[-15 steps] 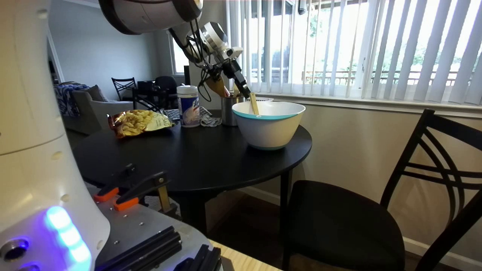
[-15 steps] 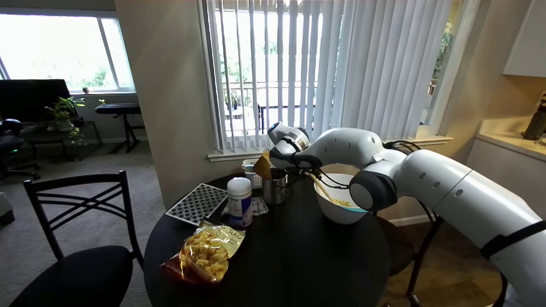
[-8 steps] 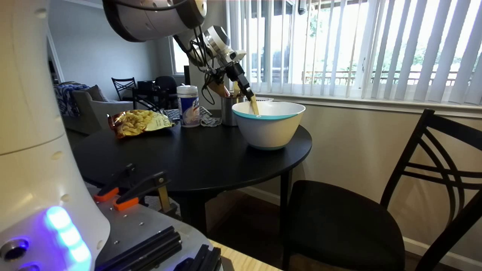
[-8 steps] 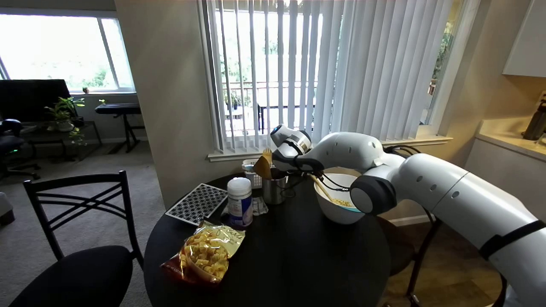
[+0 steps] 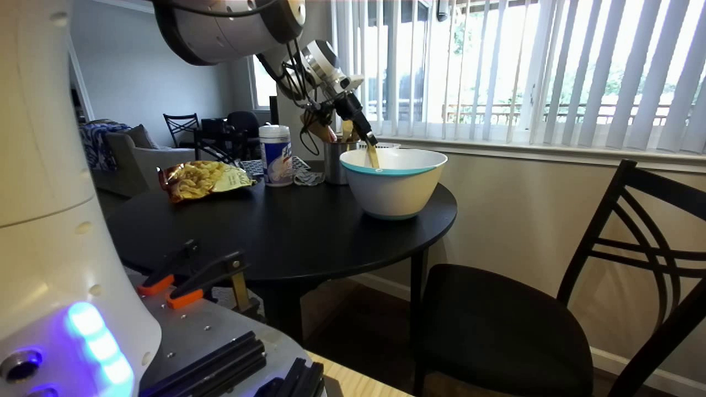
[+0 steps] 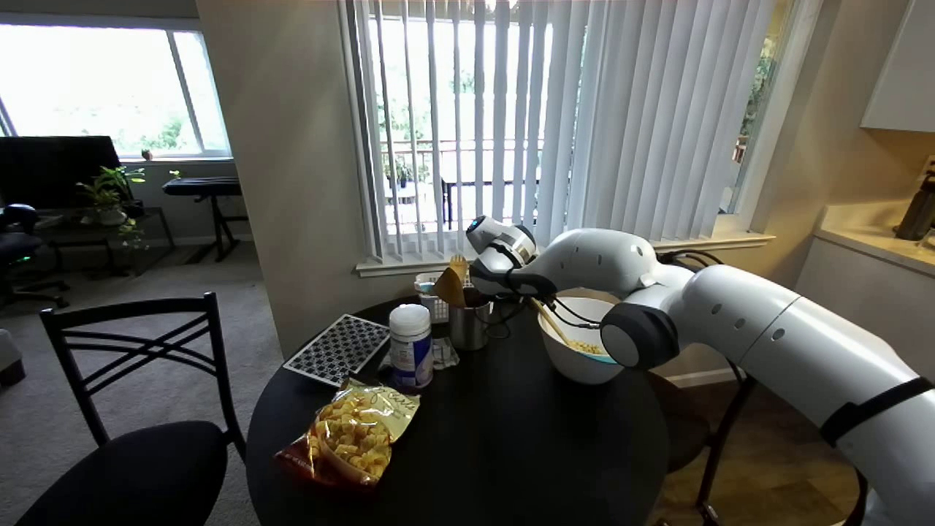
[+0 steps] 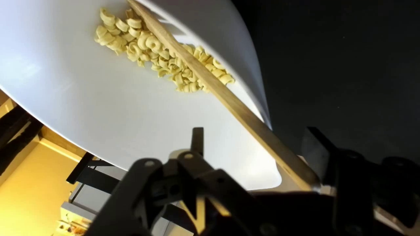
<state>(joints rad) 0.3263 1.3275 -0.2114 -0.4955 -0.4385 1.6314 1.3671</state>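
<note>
Wooden utensil [image 7: 226, 97] between hand's [image 7: 255, 136] fingers [image 7: 197, 141]

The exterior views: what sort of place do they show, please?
Most likely a home, perhaps a dining corner near a kitchen: an exterior view shows a round black table, a black chair beside it, and what looks like a kitchen counter.

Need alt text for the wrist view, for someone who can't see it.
Open gripper with a wooden utensil between its fingers, nearer one; contact unclear. It slants into a white bowl holding curly pasta; the black tabletop shows alongside.
</note>
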